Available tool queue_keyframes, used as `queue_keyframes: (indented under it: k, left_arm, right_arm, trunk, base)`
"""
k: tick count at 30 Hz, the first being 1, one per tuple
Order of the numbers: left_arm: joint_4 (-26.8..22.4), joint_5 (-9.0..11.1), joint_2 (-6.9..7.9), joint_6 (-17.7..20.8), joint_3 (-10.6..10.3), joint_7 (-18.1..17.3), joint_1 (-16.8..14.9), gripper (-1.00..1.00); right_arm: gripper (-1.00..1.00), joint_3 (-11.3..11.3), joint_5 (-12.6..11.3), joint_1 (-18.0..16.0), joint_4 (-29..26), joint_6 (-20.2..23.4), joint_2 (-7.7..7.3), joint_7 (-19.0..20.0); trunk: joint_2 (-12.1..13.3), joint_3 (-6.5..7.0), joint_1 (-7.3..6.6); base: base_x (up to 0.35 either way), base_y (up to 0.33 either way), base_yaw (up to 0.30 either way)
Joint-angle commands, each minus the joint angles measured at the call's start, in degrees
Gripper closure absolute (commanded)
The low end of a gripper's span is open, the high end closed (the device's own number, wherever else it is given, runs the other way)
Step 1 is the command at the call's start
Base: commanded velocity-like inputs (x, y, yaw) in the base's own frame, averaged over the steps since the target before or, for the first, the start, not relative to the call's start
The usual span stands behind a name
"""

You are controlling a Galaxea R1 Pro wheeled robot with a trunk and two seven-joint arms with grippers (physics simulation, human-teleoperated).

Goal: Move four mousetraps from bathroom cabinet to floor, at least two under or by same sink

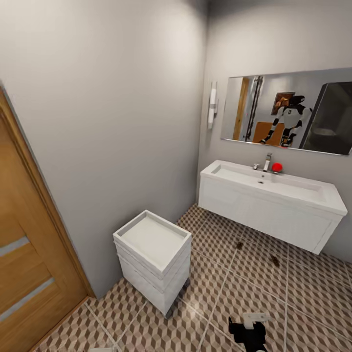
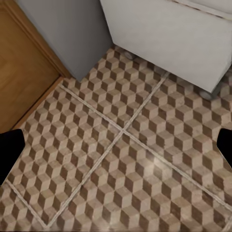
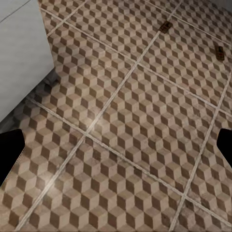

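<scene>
- The bathroom floor (image 1: pixel 234 298) fills the lower part of the head view, square tiles printed with brown, beige and white cubes, thin pale grout between them. Grey walls (image 1: pixel 112 112) close the room on the left and at the far side.
- A wooden door (image 1: pixel 29 274) with pale bars stands at the near left.
- The sink (image 1: pixel 274 205), a long white block with a chrome tap (image 1: pixel 267 162), hangs on the far wall at the right, clear of the floor, with a small red object (image 1: pixel 277 167) just beside the tap. A wide mirror (image 1: pixel 293 115) hangs above it.
- A small white drawer unit (image 1: pixel 152 259) stands against the left wall, nearer than the sink.
- Two mousetraps lie on the tiles just in front of the sink: one mousetrap (image 1: pixel 239 245) to the left, the other mousetrap (image 1: pixel 275 261) to its right and slightly nearer. Both are well apart from the grippers, far ahead of them.
- Each trap's long axis seems to run roughly near to far, a little slanted; they are too small to tell which end is which.
- The right gripper (image 3: pixel 116 145) hangs over bare tiles, fingers spread wide at the frame edges, holding nothing.
- The left gripper (image 2: pixel 116 145) likewise hangs released over tiles near the door and drawer unit.
</scene>
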Motion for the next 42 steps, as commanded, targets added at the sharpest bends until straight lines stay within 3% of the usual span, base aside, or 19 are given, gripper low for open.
queue_keyframes:
  k: [1, 42]
  left_arm:
    - [0.2, 0.3, -0.05, -0.3, -0.5, 0.1, -0.1, -1.0]
    - [0.2, 0.2, -0.09, 1.3, -0.5, 0.0, -0.1, -1.0]
  right_arm:
    - [-1.0, 0.5, -0.4, 0.0, 0.0, -0.1, -0.01, -0.2]
    - [-1.0, 0.5, -0.4, 0.0, 0.0, -0.1, 0.16, -0.2]
  trunk:
    - [-0.1, -0.13, 0.04]
    - [-0.1, -0.13, 0.04]
  base:
    - [0.0, 0.0, 0.291]
    - [0.0, 0.0, 0.291]
